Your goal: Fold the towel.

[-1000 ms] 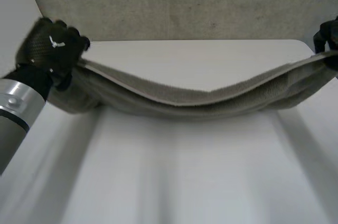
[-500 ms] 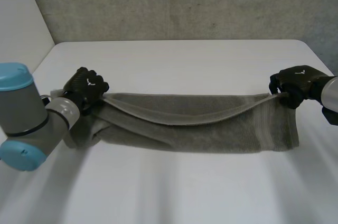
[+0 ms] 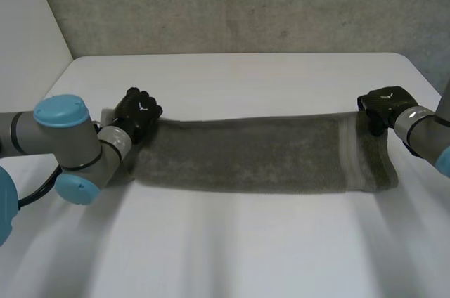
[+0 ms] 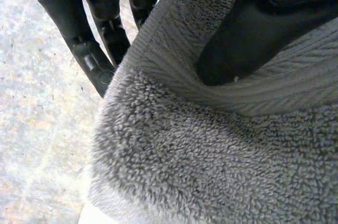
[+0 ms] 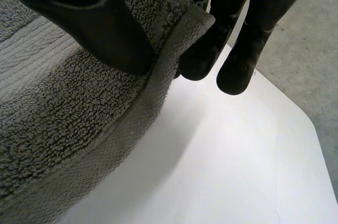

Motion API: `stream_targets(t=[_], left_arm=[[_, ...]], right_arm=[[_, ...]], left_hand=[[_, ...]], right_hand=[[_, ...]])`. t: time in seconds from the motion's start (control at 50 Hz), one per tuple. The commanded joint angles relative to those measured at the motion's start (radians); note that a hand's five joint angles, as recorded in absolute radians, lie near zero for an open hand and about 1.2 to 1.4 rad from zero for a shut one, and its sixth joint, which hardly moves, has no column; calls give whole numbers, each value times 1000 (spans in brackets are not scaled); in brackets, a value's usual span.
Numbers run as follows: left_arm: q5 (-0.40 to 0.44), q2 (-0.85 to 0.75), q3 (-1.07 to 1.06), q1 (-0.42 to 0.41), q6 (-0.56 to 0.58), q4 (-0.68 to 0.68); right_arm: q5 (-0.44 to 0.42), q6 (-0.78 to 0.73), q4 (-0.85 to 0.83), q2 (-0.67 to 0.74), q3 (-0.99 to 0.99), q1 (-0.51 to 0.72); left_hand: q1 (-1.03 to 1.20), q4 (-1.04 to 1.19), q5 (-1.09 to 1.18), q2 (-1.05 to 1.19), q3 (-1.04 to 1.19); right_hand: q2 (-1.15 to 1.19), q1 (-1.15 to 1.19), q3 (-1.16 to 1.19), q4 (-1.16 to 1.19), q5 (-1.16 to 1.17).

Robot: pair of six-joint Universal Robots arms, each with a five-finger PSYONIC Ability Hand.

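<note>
You had just laid the towel [image 3: 253, 154] down: it lay as one long folded strip across the middle of the white table [image 3: 232, 242], its top layer flat on the lower one. Half a second before, that top layer sagged in a loose curve between the hands. A second before, the whole cloth hung in the air, well off the table.

Your left hand [image 3: 138, 112] sat at the strip's far left corner, its thumb [image 4: 248, 44] pressed on the towel's edge and its fingers [image 4: 90, 49] behind it, clamped on the cloth. Your right hand [image 3: 383, 105] was at the far right corner, pinching the edge in the same way.

By the look of it, the lengthwise fold was made. Neither hand had let go yet, and a fold across the short way seemed to remain.
</note>
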Motion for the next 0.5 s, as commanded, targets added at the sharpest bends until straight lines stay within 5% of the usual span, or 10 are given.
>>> stream_targets(t=[0.02,0.04,0.08,0.12,0.14,0.32,0.5], left_arm=[[-7,12,-8,-17,4,73],[-7,12,-8,-17,4,73],[-14,16,-6,-25,2,106],[-17,21,-6,-28,2,119],[-19,29,-8,-31,1,128],[-40,115,-35,-29,-47,123],[-31,300,-196,0,-243,84]], right_arm=[[18,-1,1,15,-20,1],[18,-1,1,15,-20,1],[33,1,-13,12,-19,3],[50,1,-24,8,-19,3],[68,-1,-33,4,-17,3],[84,4,-82,-100,47,18],[26,-4,-85,-335,233,10]], left_hand=[[-567,-558,-742,-561,-564],[-567,-559,-743,-561,-565],[-768,-760,-944,-762,-766],[-959,-950,-1134,-953,-957],[-1205,-1197,-1381,-1199,-1203],[-1204,-1196,-1380,-1198,-1202],[-1201,-1193,-1377,-1195,-1199]], right_hand=[[-142,-140,-149,-143,-139],[-144,-142,-151,-145,-141],[-980,-978,-987,-981,-978],[-1167,-1165,-1174,-1168,-1165],[-1167,-1165,-1174,-1168,-1165],[-1167,-1165,-1174,-1168,-1165],[-1167,-1165,-1174,-1168,-1165]])
